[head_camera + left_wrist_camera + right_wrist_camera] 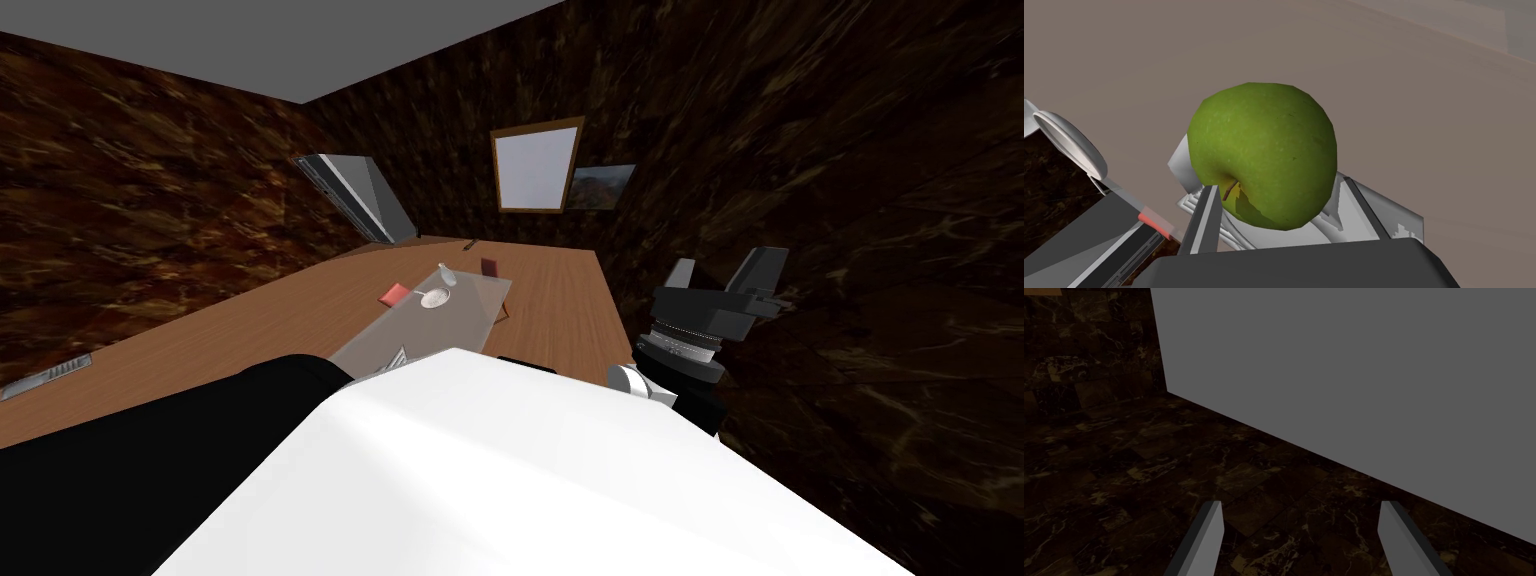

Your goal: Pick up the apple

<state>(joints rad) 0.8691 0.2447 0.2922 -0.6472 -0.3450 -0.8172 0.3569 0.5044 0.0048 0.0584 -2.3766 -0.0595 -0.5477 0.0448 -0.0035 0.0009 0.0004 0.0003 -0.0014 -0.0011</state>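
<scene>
Left gripper (pixel 1280 184): spread, straddling the green apple (pixel 1264 155). One finger (pixel 1204 220) lies against the skin beside the stem. The other stands just beside the fruit, a sliver apart. No clamp, by my judgement.

The apple sits on a pale grey layered thing (pixel 1374 222) over a grey-brown flat surface (pixel 1374 75).

Handling: firm, fairly light, smooth and rounded. It is likely to squirt out if pinched below its widest girth, so I should reach deeper and close across the middle.

Room: a white dish (pixel 1071 142) sits near on the stem side, with open surface beyond the apple.

Right gripper (pixel 1299 505): spread, holding nothing, raised beside the dark wall (pixel 850 200).
</scene>
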